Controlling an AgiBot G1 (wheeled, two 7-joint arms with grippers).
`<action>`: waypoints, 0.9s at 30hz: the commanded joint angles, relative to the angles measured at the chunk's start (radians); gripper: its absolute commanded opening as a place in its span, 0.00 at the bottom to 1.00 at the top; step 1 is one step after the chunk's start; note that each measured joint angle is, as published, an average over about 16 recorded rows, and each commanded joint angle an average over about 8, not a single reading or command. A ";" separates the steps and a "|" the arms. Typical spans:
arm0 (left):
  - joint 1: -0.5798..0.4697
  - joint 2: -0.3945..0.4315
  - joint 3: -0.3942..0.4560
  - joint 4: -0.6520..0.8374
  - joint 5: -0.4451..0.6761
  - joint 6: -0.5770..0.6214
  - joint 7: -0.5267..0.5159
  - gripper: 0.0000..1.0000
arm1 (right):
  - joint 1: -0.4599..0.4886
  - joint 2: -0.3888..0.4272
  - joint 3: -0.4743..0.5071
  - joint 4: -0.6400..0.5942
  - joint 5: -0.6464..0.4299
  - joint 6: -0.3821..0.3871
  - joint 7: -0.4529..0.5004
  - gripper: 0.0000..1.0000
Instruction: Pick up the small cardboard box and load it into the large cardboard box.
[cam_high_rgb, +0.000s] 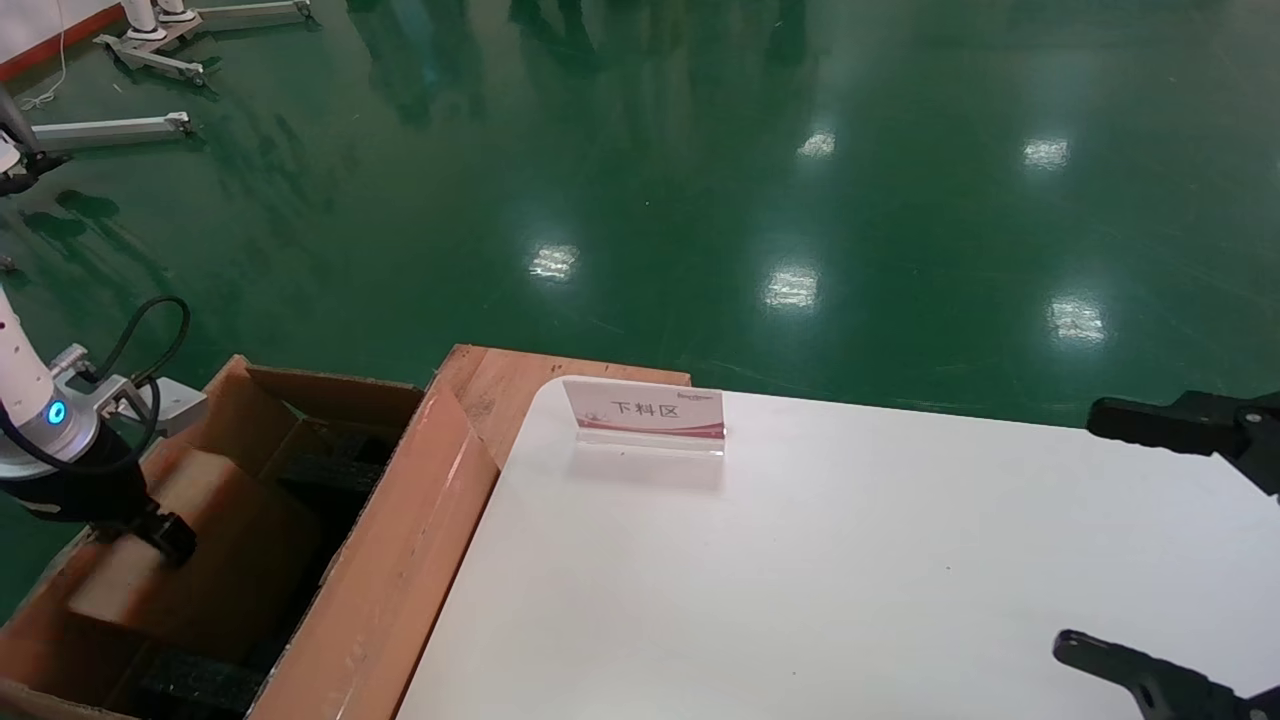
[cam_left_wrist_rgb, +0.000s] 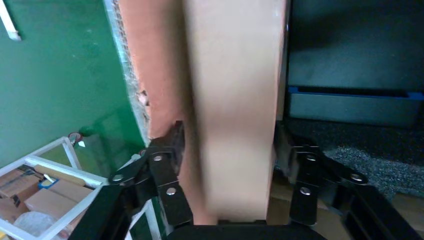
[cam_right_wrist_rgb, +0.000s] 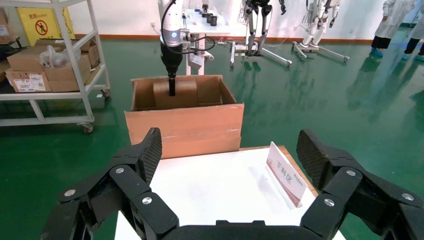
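Note:
The small cardboard box (cam_high_rgb: 215, 545) sits tilted inside the large cardboard box (cam_high_rgb: 400, 570), which stands on the floor left of the table. My left gripper (cam_high_rgb: 160, 535) is down in the large box, opening around the small box. In the left wrist view the small box (cam_left_wrist_rgb: 235, 90) fills the gap between the fingers (cam_left_wrist_rgb: 172, 150). The right wrist view shows the large box (cam_right_wrist_rgb: 185, 127) with the left gripper (cam_right_wrist_rgb: 172, 90) on the small box (cam_right_wrist_rgb: 186, 92). My right gripper (cam_high_rgb: 1075, 530) hangs open and empty over the table's right side; it also shows in its own view (cam_right_wrist_rgb: 230, 150).
Black foam blocks (cam_high_rgb: 190, 682) lie in the large box. A white table (cam_high_rgb: 800, 580) holds a small sign stand (cam_high_rgb: 648, 412) at its far edge. A shelf cart with cartons (cam_right_wrist_rgb: 50, 65) stands beyond the large box.

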 joint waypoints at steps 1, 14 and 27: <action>0.000 0.000 0.000 0.000 0.001 0.000 0.000 1.00 | 0.000 0.000 0.000 0.000 0.000 0.000 0.000 1.00; -0.053 -0.001 -0.022 -0.070 0.020 -0.055 0.034 1.00 | 0.000 0.000 0.000 -0.001 0.000 0.000 0.000 1.00; -0.278 -0.159 -0.116 -0.464 0.090 -0.261 0.112 1.00 | 0.001 0.000 -0.001 -0.001 0.000 0.000 -0.001 1.00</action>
